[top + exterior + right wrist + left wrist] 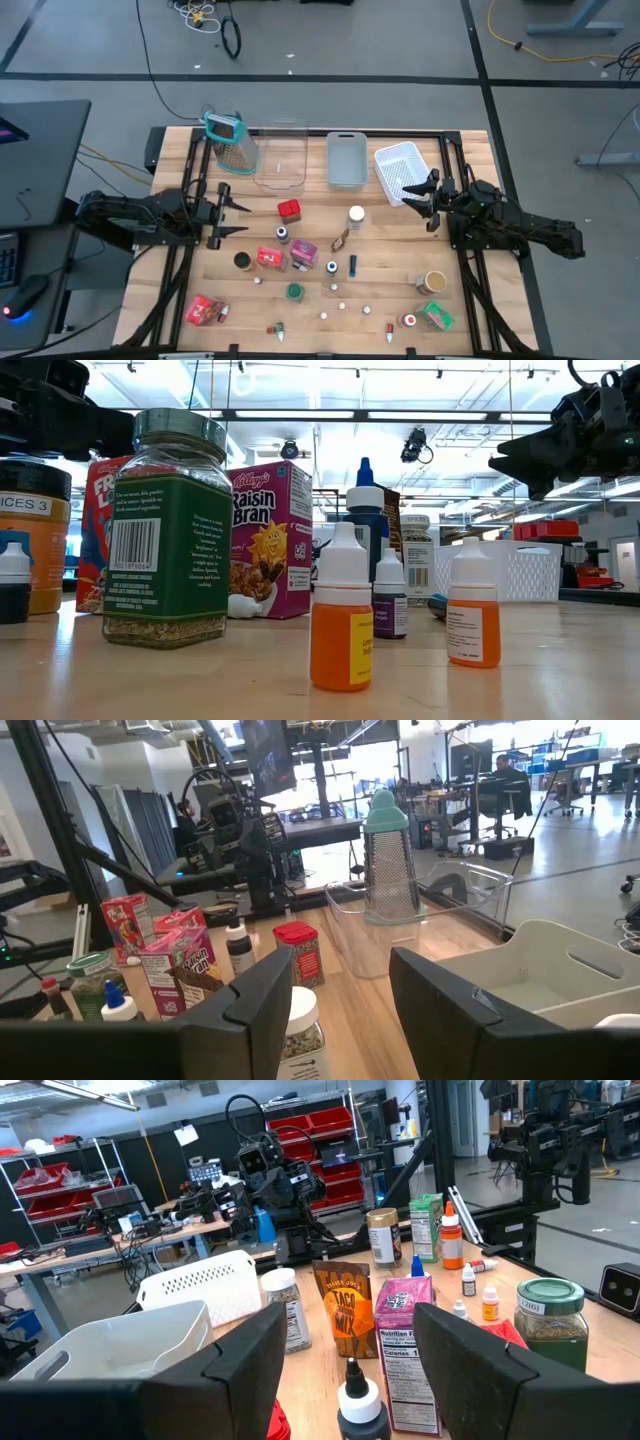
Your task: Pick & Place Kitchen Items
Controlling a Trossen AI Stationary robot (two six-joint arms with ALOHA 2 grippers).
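Kitchen items are scattered over the wooden table: a red-lidded jar point(289, 209), a white-capped jar point(356, 215), a brown packet point(341, 240), a pink cereal box point(303, 252), a red box point(269, 257), a green-lidded jar point(295, 291) and several small dropper bottles point(340, 610). All of them stand or lie on the tabletop. My left gripper point(233, 218) hovers open at the table's left side, pointing toward the items. My right gripper point(430, 203) hovers open at the right side, beside the white basket. In the wrist views, both the left gripper point(350, 1355) and the right gripper point(340, 990) hold nothing.
Along the far edge stand a teal-framed grater point(232, 140), a clear bin point(280, 155), a grey bin point(346, 158) and a white basket point(402, 168). Near the right front lie a lidded jar point(434, 283) and a green box point(436, 316). A red packet point(205, 310) lies at the left front.
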